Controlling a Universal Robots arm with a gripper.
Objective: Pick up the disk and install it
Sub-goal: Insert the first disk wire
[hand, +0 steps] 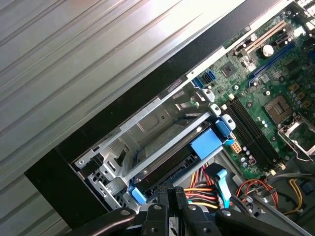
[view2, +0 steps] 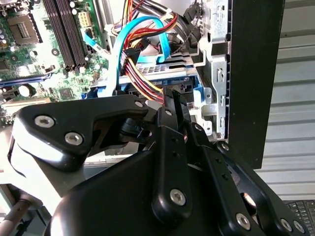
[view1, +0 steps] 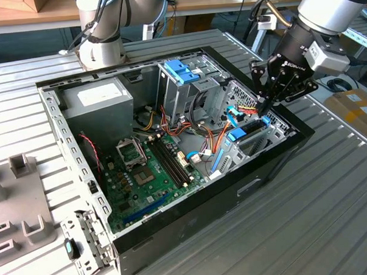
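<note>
The disk [view1: 247,131] sits on edge in the drive bay at the end of the open computer case on the exterior view's right, its blue carrier frame showing. In the first wrist view the disk [hand: 170,162] lies as a dark slab in the bay, with a blue tab [hand: 206,144] and blue clips at both ends. My gripper [view1: 262,107] hangs just above the disk's near end. Its black fingers [hand: 162,201] are pressed together, tips close to the disk's edge. In the second wrist view the gripper [view2: 172,98] points down beside red and yellow cables.
Inside the case lie a green motherboard [view1: 151,169], a grey box with a white sticker [view1: 96,95] and a metal cage with a blue handle [view1: 182,70]. Loose cables [view1: 199,140] run beside the bay. A second arm's base [view1: 100,47] stands behind the case.
</note>
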